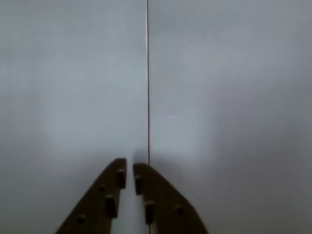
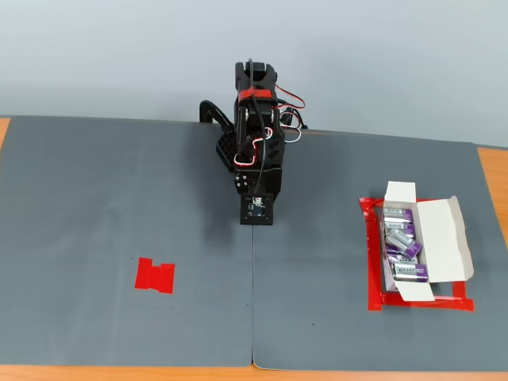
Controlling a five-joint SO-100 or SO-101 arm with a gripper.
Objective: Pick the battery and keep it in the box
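Observation:
The white cardboard box (image 2: 446, 238) lies open at the right of the fixed view, inside a red tape frame (image 2: 371, 266). Several silver-grey batteries with purple ends (image 2: 401, 238) lie in it. No battery shows on the mat outside the box. The arm (image 2: 255, 143) is folded at the back middle of the table, far from the box. In the wrist view my gripper (image 1: 129, 163) points down at bare grey mat, its two dark fingers nearly touching with nothing between them.
A flat red tape mark (image 2: 155, 275) sits at the left of the grey mat (image 2: 119, 198) with nothing on it. A thin seam (image 1: 147, 73) runs through the mat's middle. Orange table edge (image 2: 492, 167) shows at the sides.

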